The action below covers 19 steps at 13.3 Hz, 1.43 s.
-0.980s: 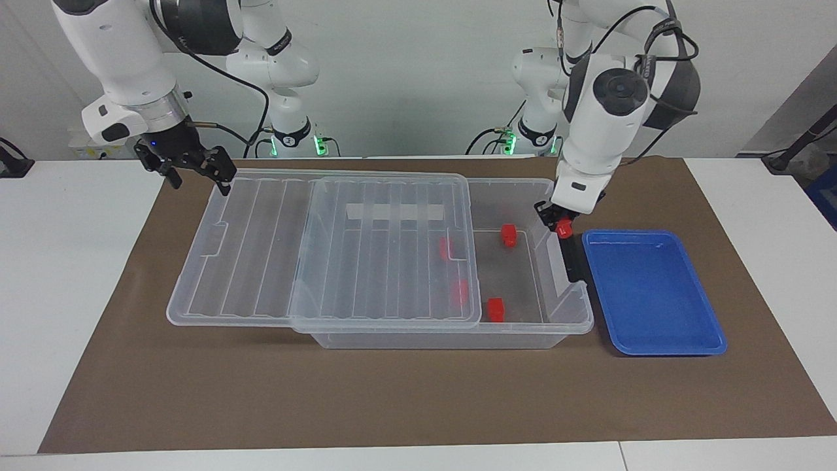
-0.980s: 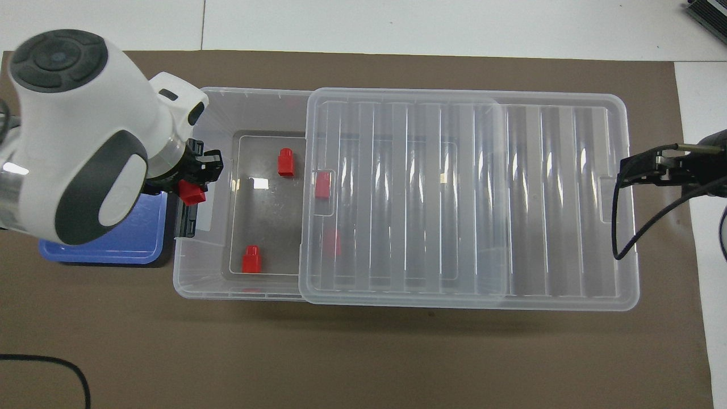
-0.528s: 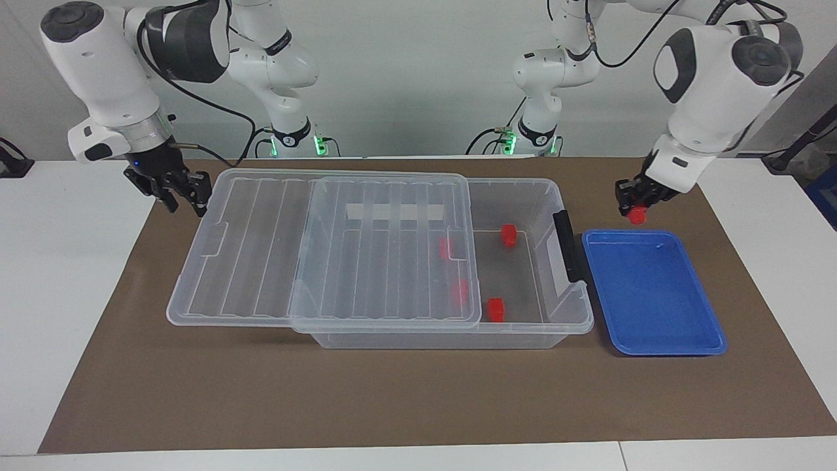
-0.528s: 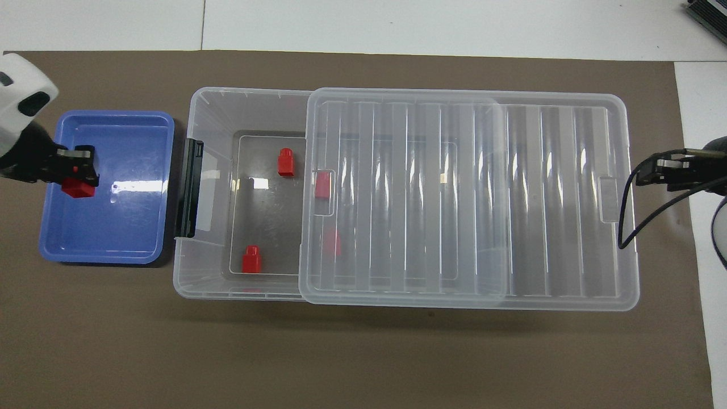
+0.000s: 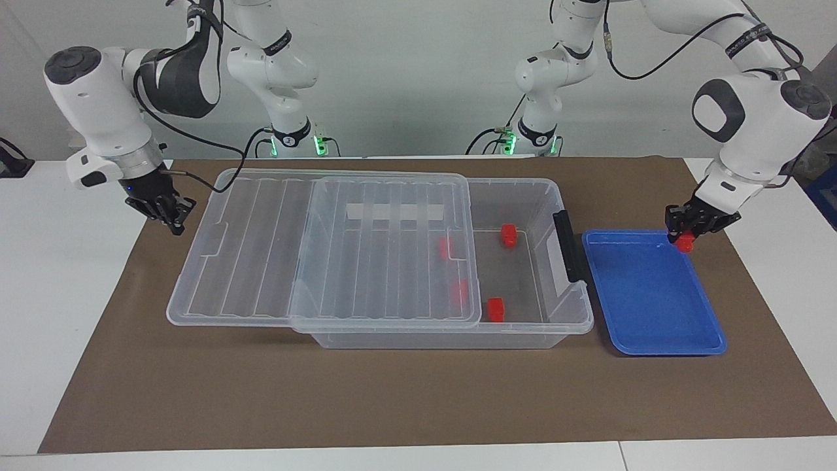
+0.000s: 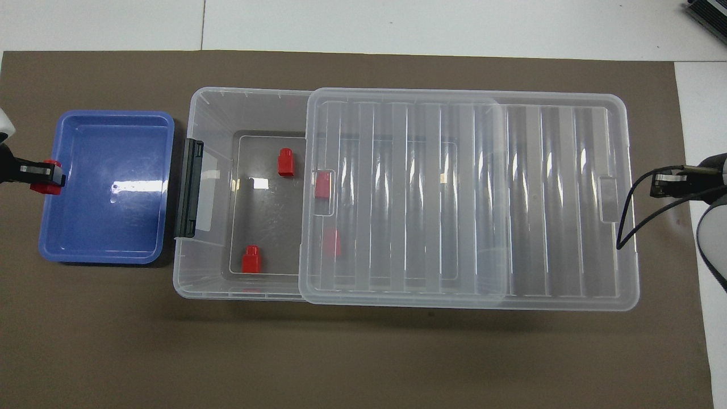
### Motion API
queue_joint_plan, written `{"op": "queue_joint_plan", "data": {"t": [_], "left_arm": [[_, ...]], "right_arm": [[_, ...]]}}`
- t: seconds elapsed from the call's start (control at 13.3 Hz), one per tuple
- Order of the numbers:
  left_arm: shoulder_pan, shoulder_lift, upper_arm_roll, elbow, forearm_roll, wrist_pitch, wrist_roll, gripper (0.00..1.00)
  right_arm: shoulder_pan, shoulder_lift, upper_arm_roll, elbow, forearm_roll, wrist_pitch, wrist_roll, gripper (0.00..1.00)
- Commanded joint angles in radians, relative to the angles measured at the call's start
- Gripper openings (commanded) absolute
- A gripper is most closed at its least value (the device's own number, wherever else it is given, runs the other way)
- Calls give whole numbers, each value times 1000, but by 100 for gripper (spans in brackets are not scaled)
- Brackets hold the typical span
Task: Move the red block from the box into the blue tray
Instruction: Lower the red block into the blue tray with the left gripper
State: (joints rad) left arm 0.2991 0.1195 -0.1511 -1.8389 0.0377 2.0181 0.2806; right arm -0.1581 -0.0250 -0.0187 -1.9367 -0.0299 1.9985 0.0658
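Clamping a small bright red plastic block (image 5: 684, 245), the left gripper (image 5: 683, 234) has its jaws closed narrow on the block's upper part, leaving the lower part exposed beneath the fingertips. In the facing view this pair sits at the right of the frame, over the upper right corner of the shallow rectangular bright blue plastic tray (image 5: 654, 294); in the overhead view it sits at the left edge of the frame, over the tray's outer rim. Whether the block touches the rim cannot be told.

Handling, as judged: the block looks rigid, light and smooth-sided. It should not deform, but it may slip or bounce on hard plastic. Grip it across two flat parallel faces, high on the body.

Moving outward, the large clear plastic storage box (image 5: 516, 330) lies just beside the tray, toward frame centre. Its ribbed see-through lid (image 5: 327, 248) is slid toward frame left, exposing one end. Two loose red blocks (image 5: 509, 235) lie on the exposed floor; two more show faintly through the lid.

At upper left of the facing view, the right gripper (image 5: 173, 212) moves over the brown mat (image 5: 392, 399) on the worktop, jaws closed and empty.
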Motion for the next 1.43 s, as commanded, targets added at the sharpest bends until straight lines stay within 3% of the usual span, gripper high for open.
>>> {"op": "queue_joint_plan", "data": {"t": [0.0,0.6,1.36], "left_arm": [[17,0,-7,-135,-21,183,32,0],[15,173,-7,-169,-21,401,31,0],[12,172,-7,-253,-21,484,25,0]], "right_arm": [[-32,-26,6,-67,1,62,-24,0],[-18,-15,8,-87,-1,69,-20,0],[115,-12,11,-84,1,69,-12,0]]}}
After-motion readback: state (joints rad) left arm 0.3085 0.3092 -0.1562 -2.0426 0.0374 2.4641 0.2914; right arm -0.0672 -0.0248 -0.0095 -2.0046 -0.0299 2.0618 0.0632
